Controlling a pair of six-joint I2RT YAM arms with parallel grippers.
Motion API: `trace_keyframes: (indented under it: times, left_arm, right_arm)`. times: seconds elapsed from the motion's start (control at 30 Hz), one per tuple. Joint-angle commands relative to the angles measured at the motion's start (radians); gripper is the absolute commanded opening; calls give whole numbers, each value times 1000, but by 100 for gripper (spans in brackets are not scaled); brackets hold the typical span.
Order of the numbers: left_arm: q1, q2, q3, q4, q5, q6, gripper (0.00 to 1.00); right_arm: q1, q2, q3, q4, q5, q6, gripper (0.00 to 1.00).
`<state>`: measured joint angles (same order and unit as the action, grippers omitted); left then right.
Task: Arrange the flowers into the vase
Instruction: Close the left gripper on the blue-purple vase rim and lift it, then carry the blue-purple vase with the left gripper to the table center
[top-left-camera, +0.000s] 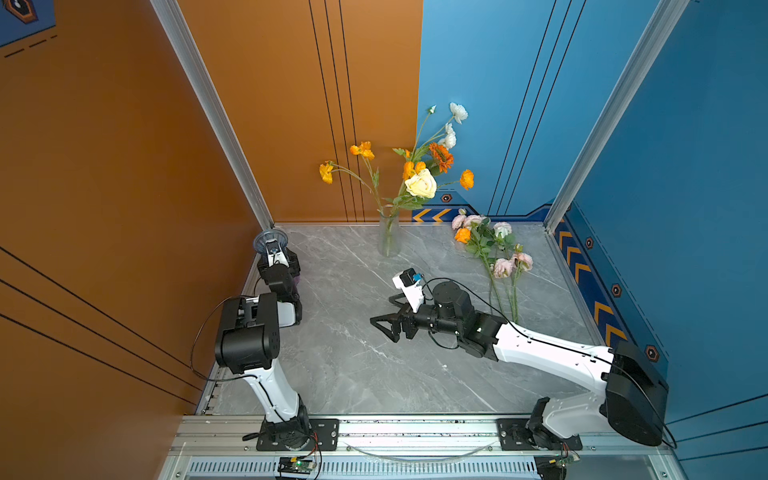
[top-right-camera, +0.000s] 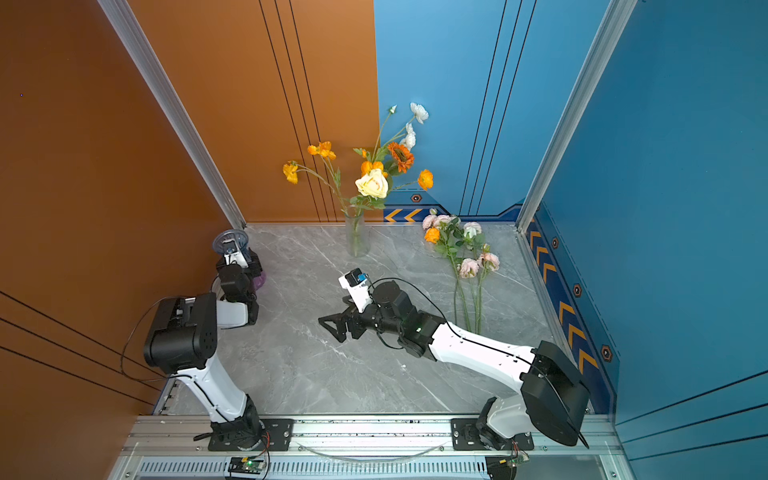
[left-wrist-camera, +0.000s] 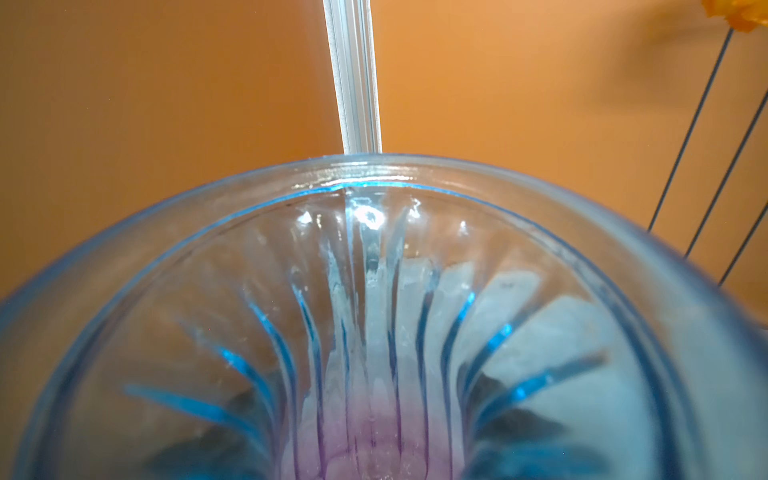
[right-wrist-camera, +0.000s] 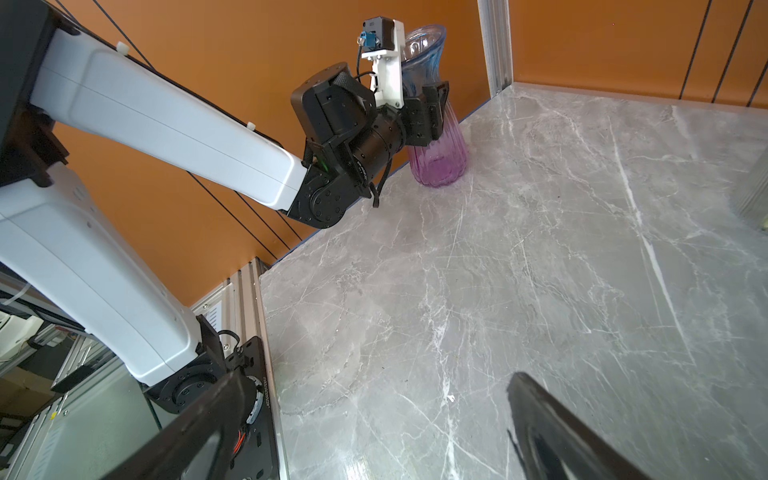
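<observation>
A ribbed vase (right-wrist-camera: 436, 158), blue at the flared mouth and purple at the base, stands in the table's far left corner. My left gripper (right-wrist-camera: 434, 108) is shut around its narrow neck. In the left wrist view its rim (left-wrist-camera: 374, 170) fills the frame and hides the fingers. A clear glass vase (top-left-camera: 389, 235) at the back centre holds orange, white and cream flowers (top-left-camera: 421, 183). More flowers (top-left-camera: 494, 253) with pink and orange blooms lie flat at the back right. My right gripper (top-left-camera: 380, 309) hangs open and empty over the middle of the table.
Orange walls close the left and back left, and blue walls the back right and right. An aluminium post (top-left-camera: 216, 112) rises right behind the blue and purple vase. The grey marble tabletop (top-left-camera: 353, 374) ends in a metal rail (top-left-camera: 415, 432) at the front.
</observation>
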<state>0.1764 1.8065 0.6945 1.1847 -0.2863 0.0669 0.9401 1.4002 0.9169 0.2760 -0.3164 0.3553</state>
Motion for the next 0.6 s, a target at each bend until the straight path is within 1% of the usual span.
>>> trace_keyframes:
  times: [0.0,0.13,0.2,0.3,0.43,0.5,0.57]
  left_arm:
    - [-15,-44,-40,51,21,1,61]
    - [-58,-114,-105,82,30,-14,53]
    - [-88,-155,-136,83,38,-22,51]
    - [-145,-216,-185,83,93,-27,50]
    - [-245,-311,-243,73,184,-24,48]
    - [-296,-364,-259,45,225,-29,48]
    - [-346,-419,-268,16,290,-50,47]
  right_arm:
    - [17,-38,-17,-17,18,-28,100]
    - [38,-68,-47,-7,57,-33,100]
    - [46,-82,-68,5,69,-29,100]
    - [59,-99,-99,23,83,-24,100]
    - [63,-132,-151,49,102,-23,100]
    - [63,-158,-170,39,118,-30,100]
    - [57,-196,-187,7,154,-46,100]
